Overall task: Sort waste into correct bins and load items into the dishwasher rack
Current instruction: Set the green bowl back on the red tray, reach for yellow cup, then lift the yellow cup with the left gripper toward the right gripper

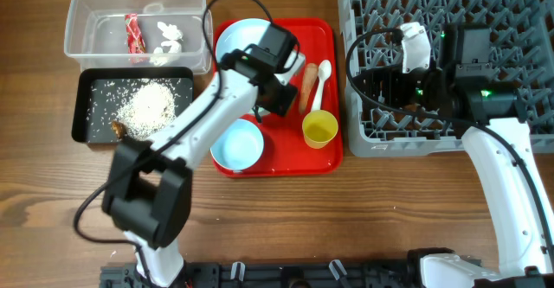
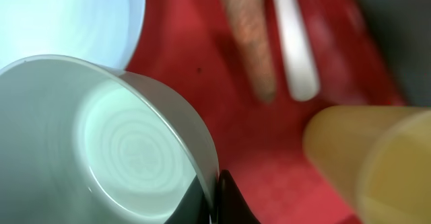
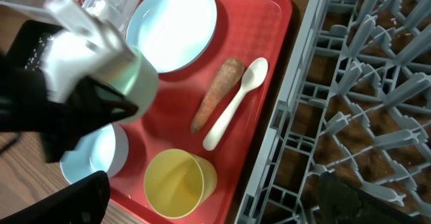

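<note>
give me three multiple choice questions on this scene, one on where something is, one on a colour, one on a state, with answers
1. Where is the carrot?
a) in the clear tub
b) on the red tray, beside the spoon
c) in the rack

2. What colour is the cup?
a) yellow
b) white
c) black

3. What are the left fingers doing?
a) open and empty
b) gripping the pale green bowl by its rim
c) gripping a wrapper

Answers: 1 b, the overhead view shows it lying next to the spoon; 2 a, it is yellow in every view; 3 b, the right wrist view shows the bowl held off the tray.
</note>
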`<state>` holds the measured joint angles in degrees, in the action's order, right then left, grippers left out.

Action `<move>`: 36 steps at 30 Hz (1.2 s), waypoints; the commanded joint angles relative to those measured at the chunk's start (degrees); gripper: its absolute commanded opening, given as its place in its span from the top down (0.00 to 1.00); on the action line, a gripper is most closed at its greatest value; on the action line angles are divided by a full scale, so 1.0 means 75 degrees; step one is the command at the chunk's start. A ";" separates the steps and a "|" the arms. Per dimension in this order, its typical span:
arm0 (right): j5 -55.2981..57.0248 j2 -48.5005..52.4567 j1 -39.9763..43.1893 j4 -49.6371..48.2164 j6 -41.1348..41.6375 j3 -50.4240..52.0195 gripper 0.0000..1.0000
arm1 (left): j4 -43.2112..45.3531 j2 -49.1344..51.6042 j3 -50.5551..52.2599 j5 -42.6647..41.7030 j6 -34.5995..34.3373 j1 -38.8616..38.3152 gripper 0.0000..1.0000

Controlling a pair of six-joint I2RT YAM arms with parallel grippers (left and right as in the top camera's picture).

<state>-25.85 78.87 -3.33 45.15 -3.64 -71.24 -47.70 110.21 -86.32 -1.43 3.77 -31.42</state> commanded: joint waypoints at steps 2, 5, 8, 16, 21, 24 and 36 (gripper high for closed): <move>0.0041 0.0073 -0.0035 0.0006 0.0108 -0.0085 0.00 | -0.0032 0.0609 -0.0035 0.0699 -0.0026 -0.0114 0.96; 0.0044 0.0073 -0.0035 0.0015 0.0108 -0.0085 0.00 | -0.0038 0.0656 -0.0035 0.0720 -0.0023 -0.0061 0.96; 0.0041 0.0073 -0.0035 0.0015 0.0108 -0.0085 0.00 | -0.0096 0.0650 -0.0035 0.0717 -0.0026 -0.0082 0.74; 0.0044 0.0073 -0.0035 0.0009 0.0105 -0.0085 0.00 | -0.0600 -0.0032 -0.0597 -0.0181 -0.0166 -0.0082 0.30; 0.0041 0.0073 -0.0035 -0.0020 0.0105 -0.0085 0.00 | -0.0583 -0.0344 -0.0699 -0.2253 -0.0166 -0.0085 0.21; 0.0044 0.0073 -0.0035 -0.0020 0.0102 -0.0085 0.00 | -0.0764 -0.0219 -0.0685 -0.2495 -0.0163 -0.0201 0.21; 0.0044 0.0073 -0.0035 0.0017 0.0096 -0.0085 0.00 | -0.0953 0.0522 -0.0603 -0.1868 -0.0166 -0.0603 0.34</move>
<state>-25.85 78.87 -3.33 45.21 -3.64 -71.24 -54.48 112.77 -91.07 -17.87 2.50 -35.99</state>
